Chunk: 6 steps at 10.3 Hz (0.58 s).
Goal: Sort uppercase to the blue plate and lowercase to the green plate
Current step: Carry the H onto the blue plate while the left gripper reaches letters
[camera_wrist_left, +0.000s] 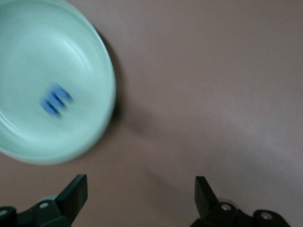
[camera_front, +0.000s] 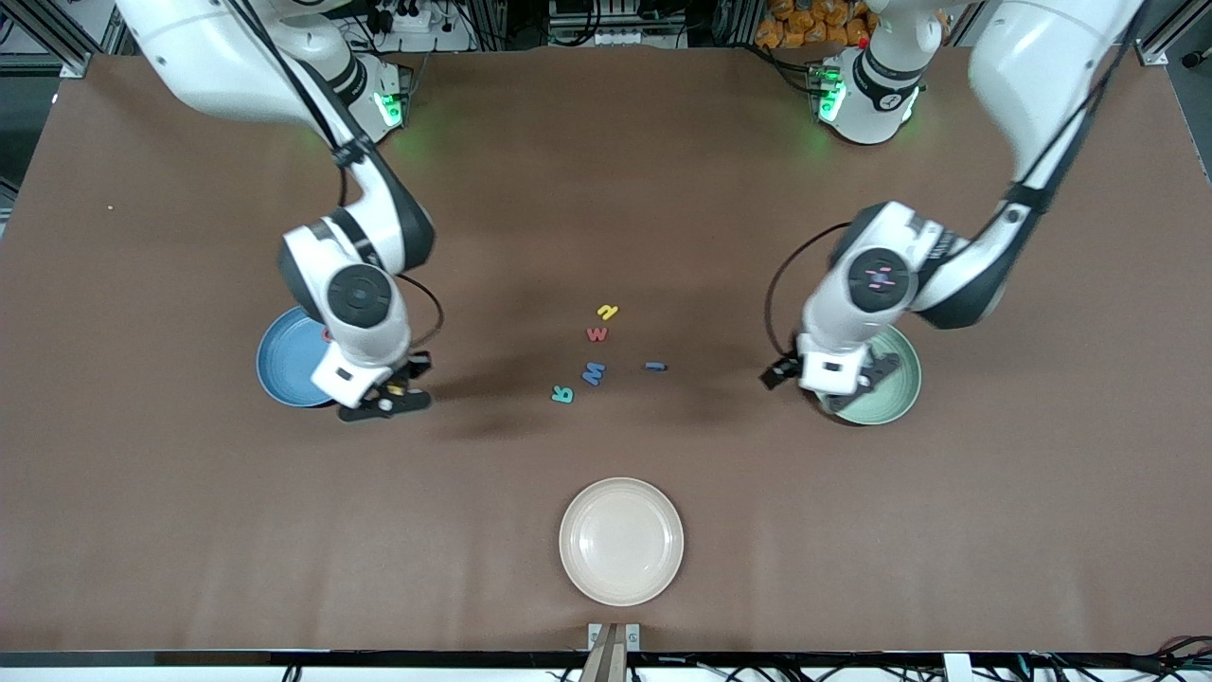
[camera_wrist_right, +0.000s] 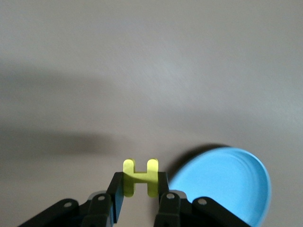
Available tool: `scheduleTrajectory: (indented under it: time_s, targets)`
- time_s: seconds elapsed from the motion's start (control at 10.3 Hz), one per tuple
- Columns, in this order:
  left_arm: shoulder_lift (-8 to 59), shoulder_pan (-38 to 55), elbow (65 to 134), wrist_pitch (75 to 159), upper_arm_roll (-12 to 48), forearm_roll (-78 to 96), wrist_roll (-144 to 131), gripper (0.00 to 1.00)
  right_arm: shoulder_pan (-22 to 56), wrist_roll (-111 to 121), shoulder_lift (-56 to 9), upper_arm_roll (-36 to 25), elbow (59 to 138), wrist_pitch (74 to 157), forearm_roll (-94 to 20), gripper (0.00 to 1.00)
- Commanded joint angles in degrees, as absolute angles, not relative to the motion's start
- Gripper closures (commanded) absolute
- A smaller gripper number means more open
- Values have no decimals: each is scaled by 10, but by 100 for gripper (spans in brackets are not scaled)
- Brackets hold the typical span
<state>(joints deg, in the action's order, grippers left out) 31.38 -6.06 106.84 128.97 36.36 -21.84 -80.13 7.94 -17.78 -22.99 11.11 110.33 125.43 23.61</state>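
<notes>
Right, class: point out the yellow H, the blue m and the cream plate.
yellow H [camera_wrist_right: 140,177], right wrist view, its crossbar.
blue m [camera_wrist_left: 56,100], left wrist view, its middle stroke.
cream plate [camera_front: 620,488], front view, its rim.

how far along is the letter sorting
Done: a small blue foam m lies in the mint-green plate. In hand: the right gripper holds the yellow foam H beside the sky-blue plate. Left: five letters mid-table; the left gripper is open.

Three plates are counted: one blue plate [camera_front: 289,365], one green plate [camera_front: 895,384], one cream plate [camera_front: 620,541]. Five loose letters are seen on the table: yellow [camera_front: 607,311], red [camera_front: 597,333], two blue [camera_front: 594,373] [camera_front: 654,366], teal [camera_front: 562,393]. One yellow H [camera_wrist_right: 140,176] is gripped; one blue letter [camera_wrist_left: 56,100] is plated.
</notes>
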Motion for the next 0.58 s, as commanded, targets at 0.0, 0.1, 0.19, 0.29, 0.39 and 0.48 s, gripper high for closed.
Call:
scheduleTrajectory:
  time_s: [0.0,0.1,0.19,0.29,0.39,0.48]
  targets:
    - [375,-8,1007,1281,359,-212,-949,0,60,-94,-143,60,1262,1366,227,69]
    - [396,8,980,1281,359,-211,-1014,0,59,-57,-138,29,1293,1413,227,69]
    - [412,17,963,1281,359,-210,-1073,0,60,-23,-138,2,1311,1448,227,69]
    - [424,22,954,1283,359,-208,-1125,0,59,8,-140,-20,1324,1477,227,69]
    - [438,24,935,1284,359,-208,-1181,0,59,15,-141,-27,1331,1489,227,66]
    - [451,33,924,1293,358,-210,-1230,0,59,15,-142,-27,1331,1490,226,57]
